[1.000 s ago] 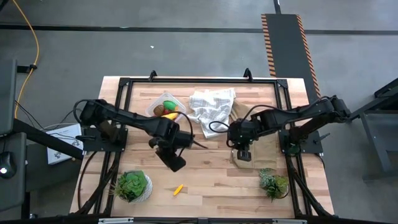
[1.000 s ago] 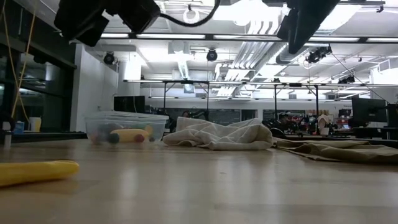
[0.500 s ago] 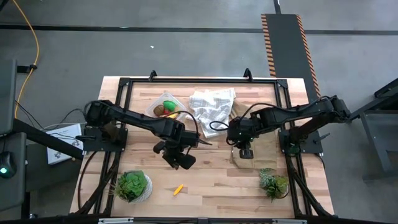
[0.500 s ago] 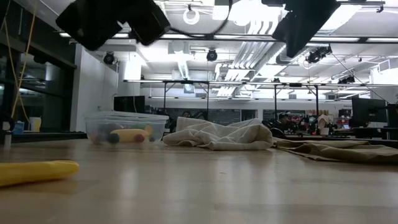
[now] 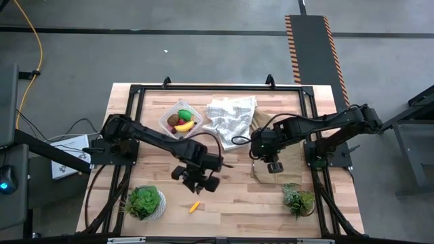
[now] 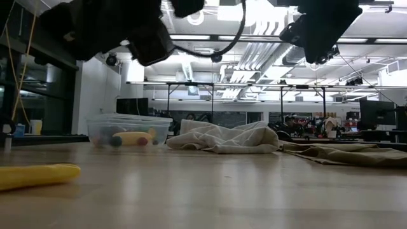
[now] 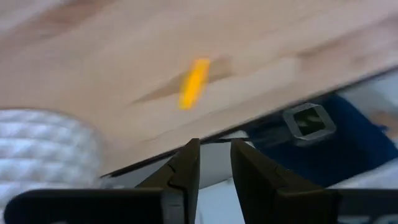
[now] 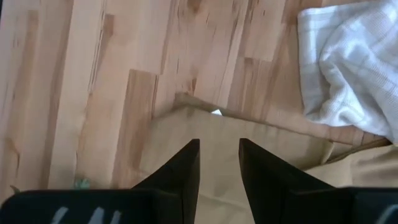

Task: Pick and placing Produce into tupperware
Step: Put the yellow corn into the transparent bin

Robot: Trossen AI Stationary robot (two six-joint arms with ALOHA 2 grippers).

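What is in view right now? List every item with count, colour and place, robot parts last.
tupperware: one, clear, far left of table, holding green, yellow, brown and red produce.
yellow piece: one, yellow, near edge, lying loose on bare wood.
checked cloth: one, white, far middle, crumpled.
tan sheet: one, beige, flat under the right hand.
potted plants: two, green, near left and near right corners.
left hand: one, dark, empty, hovering beyond the yellow piece.
right hand: one, dark, empty, above the tan sheet.

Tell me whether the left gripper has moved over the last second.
Yes. In the high view the left gripper has moved away from the tupperware toward the yellow piece near the table's front edge.
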